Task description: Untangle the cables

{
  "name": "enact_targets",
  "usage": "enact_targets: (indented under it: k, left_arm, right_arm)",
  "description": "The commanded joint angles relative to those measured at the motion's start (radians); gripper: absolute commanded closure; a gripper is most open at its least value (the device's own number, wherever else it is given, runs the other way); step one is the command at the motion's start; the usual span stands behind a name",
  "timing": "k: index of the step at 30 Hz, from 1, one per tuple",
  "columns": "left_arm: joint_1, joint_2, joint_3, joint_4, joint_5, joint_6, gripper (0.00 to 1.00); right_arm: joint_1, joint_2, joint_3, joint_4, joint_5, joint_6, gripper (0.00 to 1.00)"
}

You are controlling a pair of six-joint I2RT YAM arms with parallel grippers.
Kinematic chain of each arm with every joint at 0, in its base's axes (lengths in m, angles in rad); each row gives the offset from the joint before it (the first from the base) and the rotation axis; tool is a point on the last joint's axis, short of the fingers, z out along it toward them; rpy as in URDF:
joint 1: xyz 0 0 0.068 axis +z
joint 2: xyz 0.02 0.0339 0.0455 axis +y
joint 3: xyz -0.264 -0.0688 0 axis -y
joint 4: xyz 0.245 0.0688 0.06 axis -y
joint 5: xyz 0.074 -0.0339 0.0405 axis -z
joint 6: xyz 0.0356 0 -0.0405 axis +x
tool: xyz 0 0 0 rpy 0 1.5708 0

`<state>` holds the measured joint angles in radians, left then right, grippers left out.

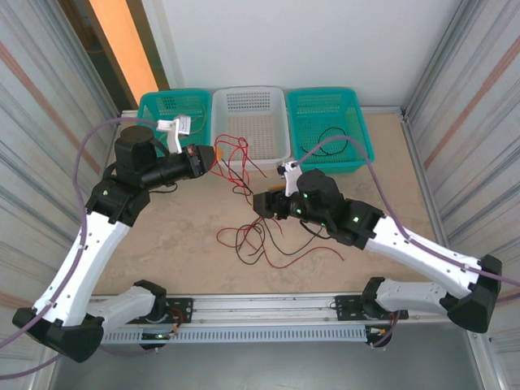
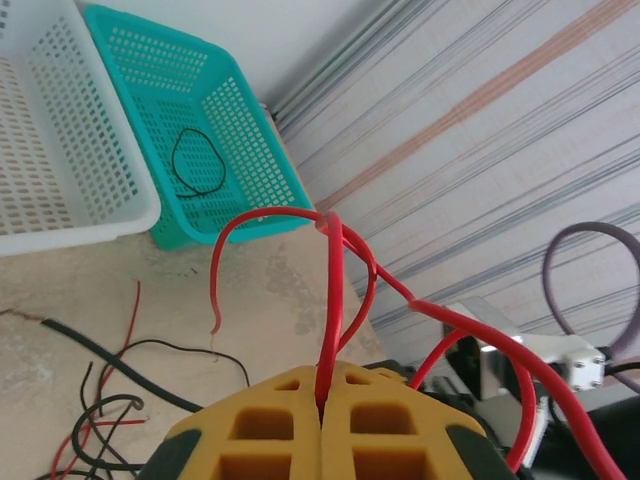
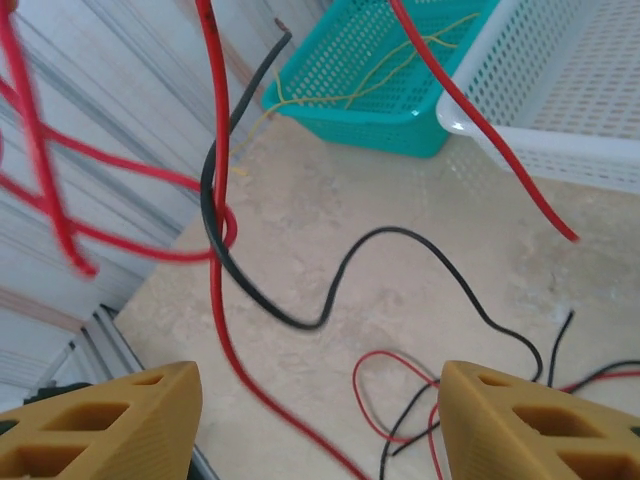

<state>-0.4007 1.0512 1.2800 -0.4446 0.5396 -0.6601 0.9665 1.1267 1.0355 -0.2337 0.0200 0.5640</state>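
Left gripper (image 2: 322,415) pinches the red cable (image 2: 335,290) upright; right gripper (image 3: 318,378), jaws apart, faces the black cable (image 3: 212,200) crossing it.

The red cable (image 3: 45,150) on the left is blurred, its top cut off.

Tangled red and black cables (image 1: 248,236) on the table (image 1: 162,240) near the white basket (image 1: 268,122)

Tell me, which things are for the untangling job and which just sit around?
For the job: red cables, black cables, left fingers pinching a red one.
Just sitting around: white basket, left teal basket, right teal basket.
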Motion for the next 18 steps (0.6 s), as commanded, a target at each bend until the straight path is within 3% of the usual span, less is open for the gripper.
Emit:
enact_targets:
  k: [1, 6, 9, 12, 18]
  left_arm:
    - [-0.019, -0.008, -0.011, 0.061, 0.049, -0.035, 1.0]
    - [-0.024, -0.012, -0.025, 0.075, 0.055, -0.042, 1.0]
    - [-0.023, -0.007, -0.021, 0.083, 0.072, -0.04, 1.0]
    - [-0.019, -0.005, -0.001, 0.057, 0.052, -0.012, 1.0]
    - [0.045, -0.037, 0.041, 0.021, 0.013, 0.028, 1.0]
  right_arm:
    - [-0.014, 0.063, 0.056, 0.105, -0.093, -0.024, 0.47]
    - [-0.027, 0.119, 0.09, 0.091, -0.094, -0.024, 0.73]
    - [-0.058, 0.116, 0.043, 0.091, -0.094, 0.009, 0.98]
    - [-0.086, 0.088, -0.029, 0.048, -0.033, 0.052, 1.0]
    - [-0.196, 0.018, -0.227, -0.097, -0.053, 0.2, 1.0]
